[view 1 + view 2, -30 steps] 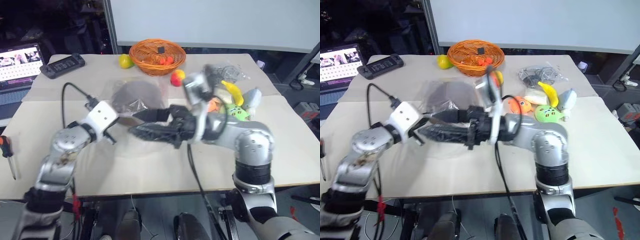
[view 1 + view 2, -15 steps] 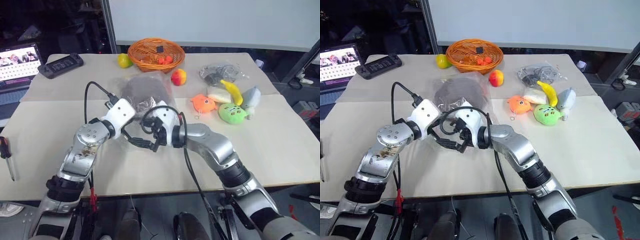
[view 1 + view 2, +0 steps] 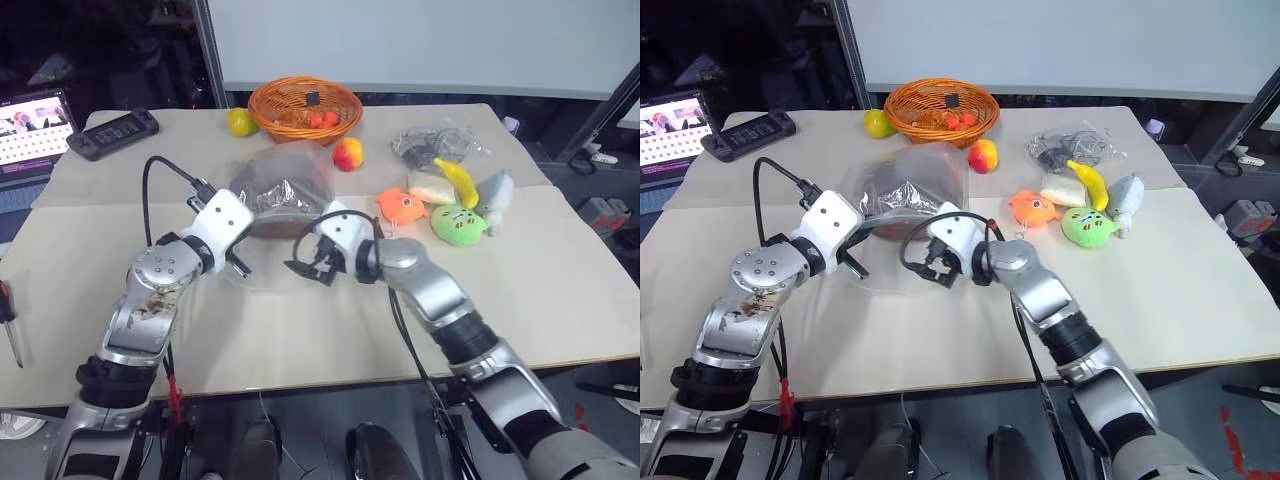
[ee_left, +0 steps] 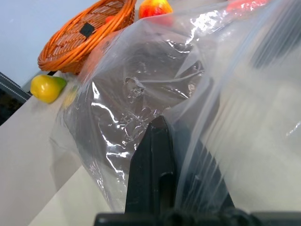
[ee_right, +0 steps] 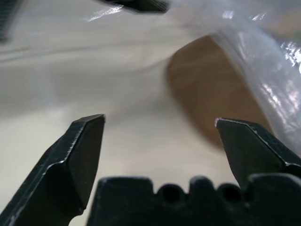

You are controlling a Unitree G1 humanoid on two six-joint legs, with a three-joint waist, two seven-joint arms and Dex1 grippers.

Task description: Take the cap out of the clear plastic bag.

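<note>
The left claw (image 4: pixel 157 141) is pinched tight on the near edge of the bag (image 3: pixel 268 205), its two black fingers (image 4: pixel 153 165) pressed together with the clear film bunched between them. It holds that edge lifted off the tabletop (image 3: pixel 330 320), so the bag hangs slack and crinkled from the grip toward the far side.

The right claw (image 3: pixel 308 268) is spread wide with nothing in it. It sits just to the right of the left claw, close to the bag's open near end, its fingers (image 5: pixel 80 155) apart with pale tabletop and a fold of glossy film in the gap between them. Whether a fingertip touches the film I cannot tell.

The cap (image 3: pixel 278 192) is inside the bag, a brown-grey dome lying toward the bag's far end, on the tabletop, behind both claws.

Beyond the bag stands an orange basket (image 3: pixel 303 108) holding a few small red things and a dark tag. A yellow-green fruit (image 3: pixel 240 121) lies just left of it, and a red-yellow fruit (image 3: pixel 347 154) between basket and bag.

To the right lie soft toys, orange (image 3: pixel 401 206), green (image 3: pixel 456 224) and grey (image 3: pixel 496 190), along with a banana (image 3: pixel 456 180) and a smaller clear bag (image 3: pixel 430 146) of dark items.

At the far left are a laptop (image 3: pixel 30 125) and a dark handheld device (image 3: pixel 112 132).
</note>
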